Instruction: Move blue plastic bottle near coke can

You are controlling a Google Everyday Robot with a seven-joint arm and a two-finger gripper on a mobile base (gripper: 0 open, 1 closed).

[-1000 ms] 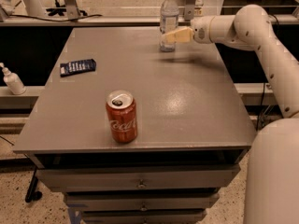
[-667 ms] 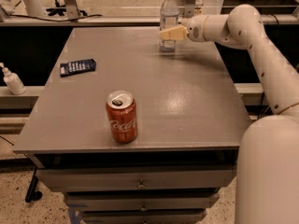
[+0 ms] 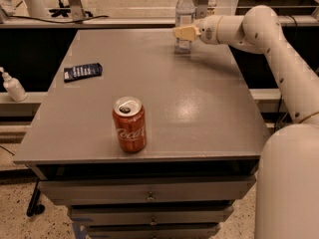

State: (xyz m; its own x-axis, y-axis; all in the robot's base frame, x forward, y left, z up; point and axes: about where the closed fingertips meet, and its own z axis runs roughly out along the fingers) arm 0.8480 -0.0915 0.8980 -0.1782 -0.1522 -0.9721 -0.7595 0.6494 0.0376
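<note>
The blue plastic bottle (image 3: pixel 184 6) stands upright at the far edge of the grey table (image 3: pixel 209 113), right of centre. Its white cap and clear shoulders show, and its middle is covered by my gripper (image 3: pixel 184 32). The gripper reaches in from the right at the height of the bottle's label and sits against it. The coke can (image 3: pixel 129 124) stands upright near the table's front edge, left of centre, far from the bottle. Its silver top with the pull tab faces up.
A dark blue flat packet (image 3: pixel 82 71) lies near the table's left edge. A small white pump bottle (image 3: pixel 13 86) stands on a ledge off to the left. My arm (image 3: pixel 279 49) spans the table's right side. Drawers (image 3: pixel 149 195) sit below the front edge.
The gripper has moved left and slightly away from me, from just right of the bottle to over its middle. The bottle has shifted slightly right and away from me; the can has stayed put.
</note>
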